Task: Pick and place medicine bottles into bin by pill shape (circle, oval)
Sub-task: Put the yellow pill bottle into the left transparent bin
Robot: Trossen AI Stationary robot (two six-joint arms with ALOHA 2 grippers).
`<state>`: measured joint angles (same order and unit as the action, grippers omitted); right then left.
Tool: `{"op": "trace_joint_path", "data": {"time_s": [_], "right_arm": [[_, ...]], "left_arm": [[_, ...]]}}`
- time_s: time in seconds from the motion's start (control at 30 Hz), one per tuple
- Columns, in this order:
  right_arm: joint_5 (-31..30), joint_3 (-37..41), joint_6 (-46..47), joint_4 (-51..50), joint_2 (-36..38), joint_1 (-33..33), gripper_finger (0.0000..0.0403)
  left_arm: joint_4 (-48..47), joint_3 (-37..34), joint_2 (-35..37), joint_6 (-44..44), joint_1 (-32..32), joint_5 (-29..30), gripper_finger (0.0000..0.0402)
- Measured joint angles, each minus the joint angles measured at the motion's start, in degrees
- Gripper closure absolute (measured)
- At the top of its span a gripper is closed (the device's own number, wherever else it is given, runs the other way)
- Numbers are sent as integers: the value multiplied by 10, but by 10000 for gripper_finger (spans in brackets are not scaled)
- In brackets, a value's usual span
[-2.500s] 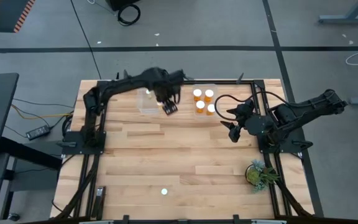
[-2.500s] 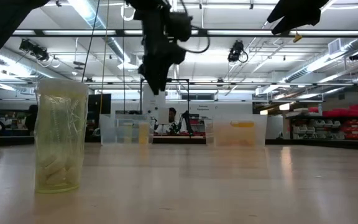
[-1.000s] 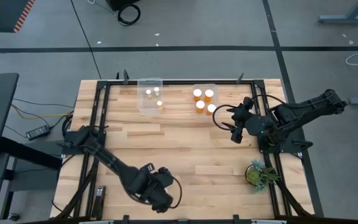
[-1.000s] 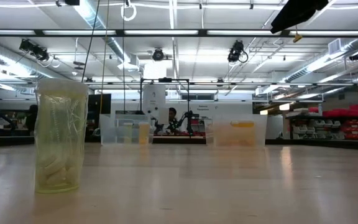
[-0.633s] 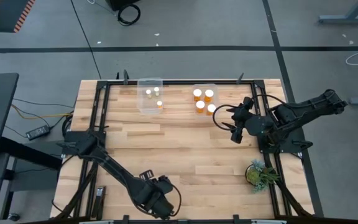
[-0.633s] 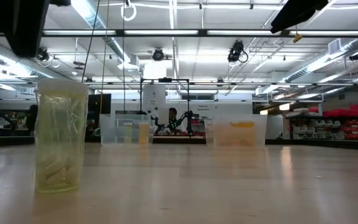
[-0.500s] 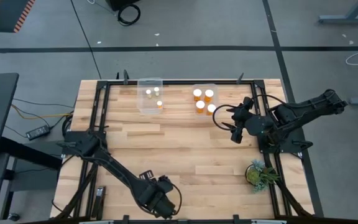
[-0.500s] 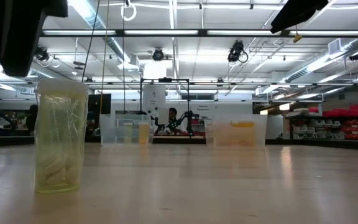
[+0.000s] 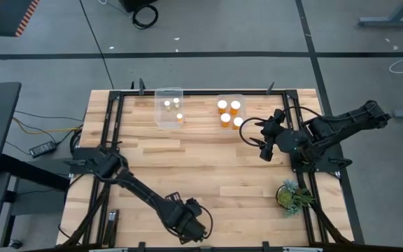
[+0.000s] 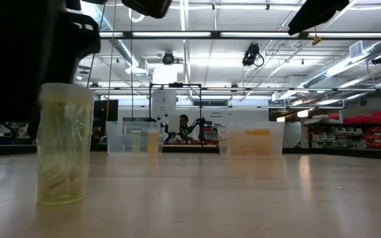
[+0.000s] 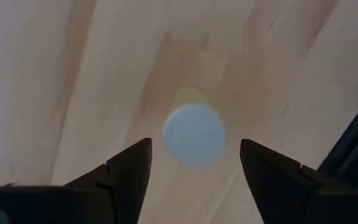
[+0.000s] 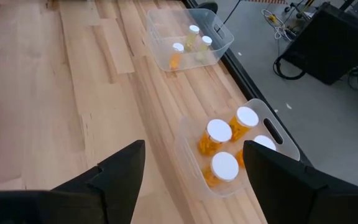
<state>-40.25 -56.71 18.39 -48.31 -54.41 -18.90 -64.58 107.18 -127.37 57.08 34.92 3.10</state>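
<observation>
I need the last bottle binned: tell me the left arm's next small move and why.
Probably lower the left hand straight down. Its dark fingers stand open on either side of the small amber bottle with a round white cap, standing upright on the light wooden table and not yet gripped.

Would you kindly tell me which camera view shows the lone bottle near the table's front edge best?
The left wrist view: the bottle's white cap sits between the open left gripper. Low view shows its side; the arm hides it from above.
</observation>
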Motion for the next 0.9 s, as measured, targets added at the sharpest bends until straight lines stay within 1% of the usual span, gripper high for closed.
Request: {"op": "trace_joint_path", "data": {"time_s": [0.27,0.7,0.8,0.9], "right_arm": [[0,0,0,0,0,0,125],[0,0,0,0,0,0,125],[0,0,1,0,0,0,125],[0,0,3,0,0,0,125]], "left_arm": [[5,0,0,-12,-14,3,186],[8,0,1,-39,-16,10,280],[8,0,1,-45,-18,20,284],[8,0,1,-67,-23,23,273]]}}
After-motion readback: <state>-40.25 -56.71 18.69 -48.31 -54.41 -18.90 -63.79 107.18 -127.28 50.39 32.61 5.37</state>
